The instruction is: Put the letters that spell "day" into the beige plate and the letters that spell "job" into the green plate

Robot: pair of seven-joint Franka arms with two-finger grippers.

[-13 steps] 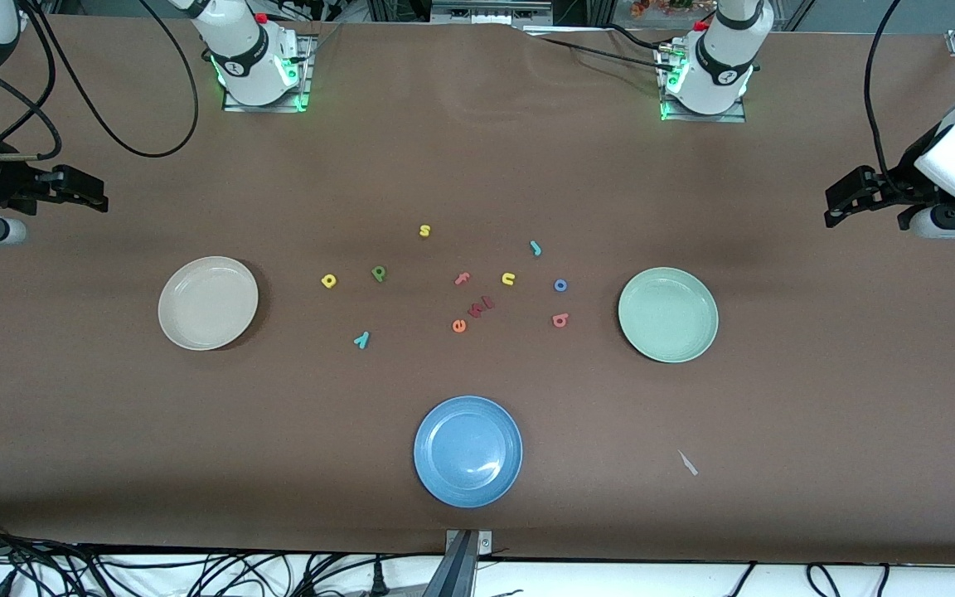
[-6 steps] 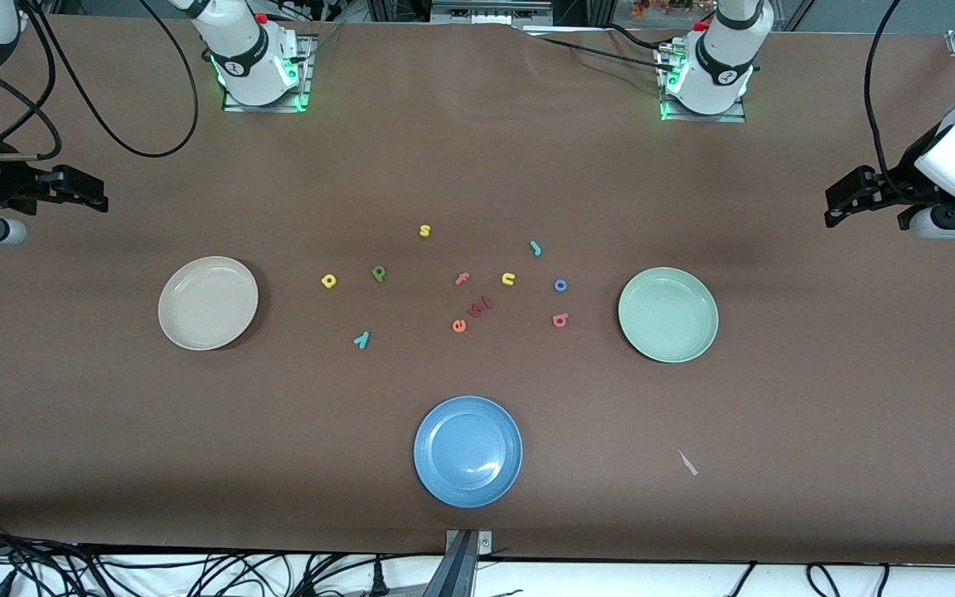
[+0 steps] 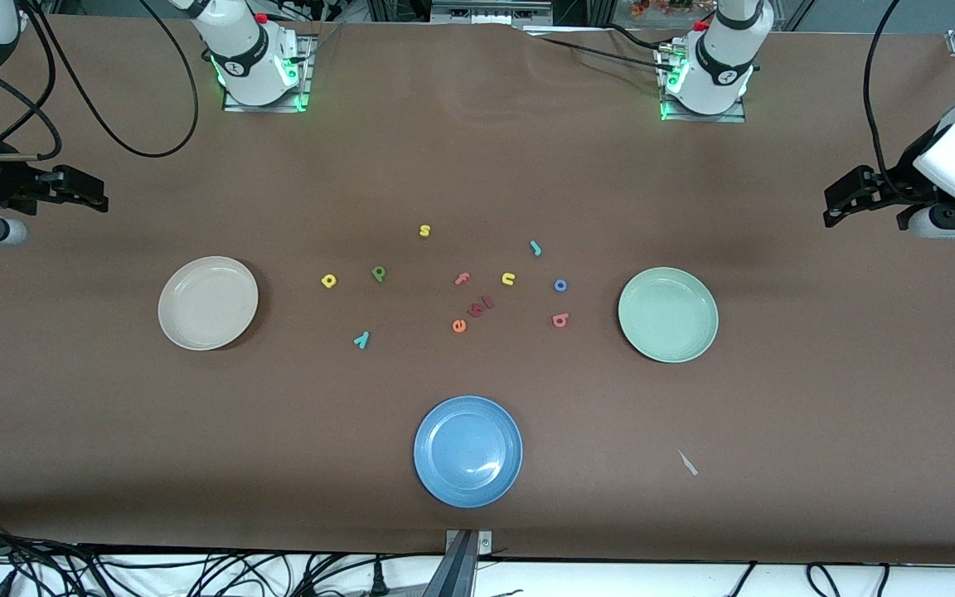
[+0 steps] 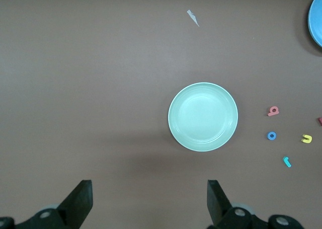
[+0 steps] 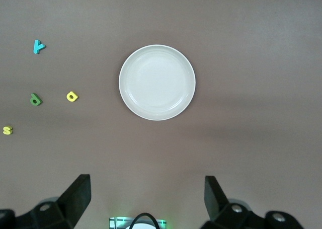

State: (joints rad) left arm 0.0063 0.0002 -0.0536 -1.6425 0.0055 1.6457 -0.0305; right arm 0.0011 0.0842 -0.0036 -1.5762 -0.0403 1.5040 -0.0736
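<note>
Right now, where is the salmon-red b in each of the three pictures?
Front view: salmon-red b, on the table beside the green plate.
Left wrist view: the b, again beside that plate.
Right wrist view: not in it.
Shared landmark: the green plate.

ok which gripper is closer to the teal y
Right. The right gripper hangs at its own end of the table, past the beige plate from the teal y. The left gripper hangs at the left arm's end, much farther off.
</note>
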